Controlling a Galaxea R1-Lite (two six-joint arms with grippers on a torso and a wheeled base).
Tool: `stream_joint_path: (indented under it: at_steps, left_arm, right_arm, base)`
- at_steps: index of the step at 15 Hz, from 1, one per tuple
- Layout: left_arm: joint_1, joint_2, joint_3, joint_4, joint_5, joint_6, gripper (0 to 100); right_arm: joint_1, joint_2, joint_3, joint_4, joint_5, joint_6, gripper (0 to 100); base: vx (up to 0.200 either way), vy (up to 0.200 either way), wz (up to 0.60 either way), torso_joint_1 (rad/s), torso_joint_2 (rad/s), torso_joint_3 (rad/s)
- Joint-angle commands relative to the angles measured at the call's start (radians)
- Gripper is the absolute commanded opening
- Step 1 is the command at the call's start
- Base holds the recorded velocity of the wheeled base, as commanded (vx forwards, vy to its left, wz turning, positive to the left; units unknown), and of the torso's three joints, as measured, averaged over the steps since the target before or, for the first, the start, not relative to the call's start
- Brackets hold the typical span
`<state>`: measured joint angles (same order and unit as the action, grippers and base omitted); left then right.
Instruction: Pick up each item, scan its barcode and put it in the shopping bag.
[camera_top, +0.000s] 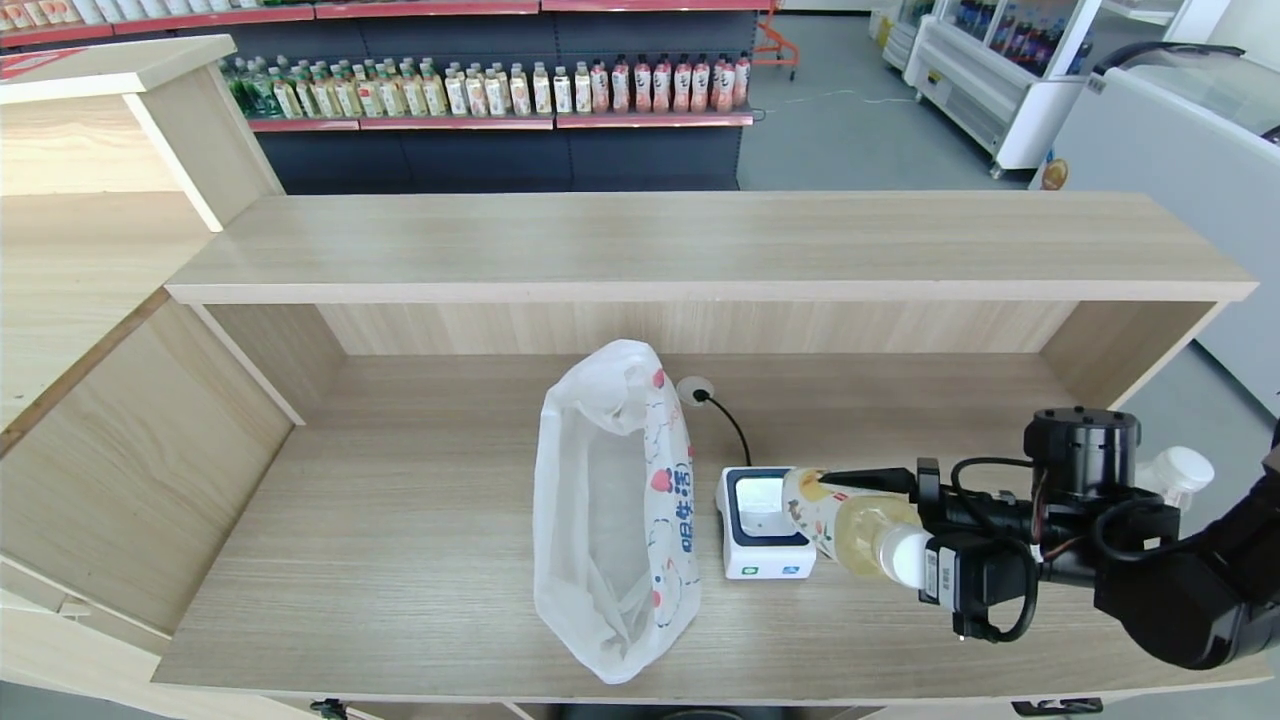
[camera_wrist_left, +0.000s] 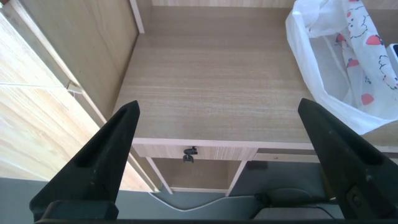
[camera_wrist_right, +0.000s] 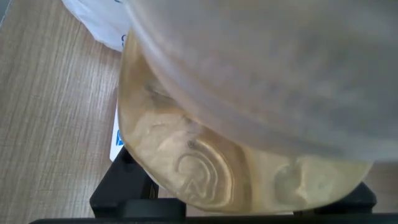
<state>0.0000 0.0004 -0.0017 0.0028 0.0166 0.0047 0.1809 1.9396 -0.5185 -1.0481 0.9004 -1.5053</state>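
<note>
- The wooden worktop (camera_top: 400, 540) in the head view carries the scanner (camera_top: 765, 565) just beside the shopping bag (camera_top: 615, 500); our right hand (camera_top: 855, 518) grips a bottle (camera_top: 815, 505) sideways over the scanner.
- Left wrist view: our left hand (camera_wrist_left: 217, 106) gapes wide, holding nothing, near the shopping bag (camera_wrist_left: 348, 81).
- Right wrist view: the gripped bottle (camera_wrist_right: 249, 124), the shopping bag (camera_wrist_right: 93, 18) beyond it.

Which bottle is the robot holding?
The yellowish bottle in the right tool, tipped sideways at the scanner. The other bottle, white-capped, sits behind the arm, unheld.
</note>
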Motion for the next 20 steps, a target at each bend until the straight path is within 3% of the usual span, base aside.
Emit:
stream_joint_path:
  at_steps: [1,7,20]
  left_arm:
    - [0.0,0.0,0.0,0.0,0.0,0.0,100]
    - [0.0,0.0,0.0,0.0,0.0,0.0,100]
    - [0.0,0.0,0.0,0.0,0.0,0.0,100]
  right_arm:
    - [-0.003,0.033,-0.018,0.0,0.002,-0.01,0]
    - [-0.004,0.101,-0.08,0.002,0.06,-0.072,0]
    - [0.012,0.223,-0.172,-0.001,0.064,-0.127,0]
  base:
    - [0.0,0.0,0.0,0.0,0.0,0.0]
    - [0.0,0.0,0.0,0.0,0.0,0.0]
    - [0.0,0.0,0.0,0.0,0.0,0.0]
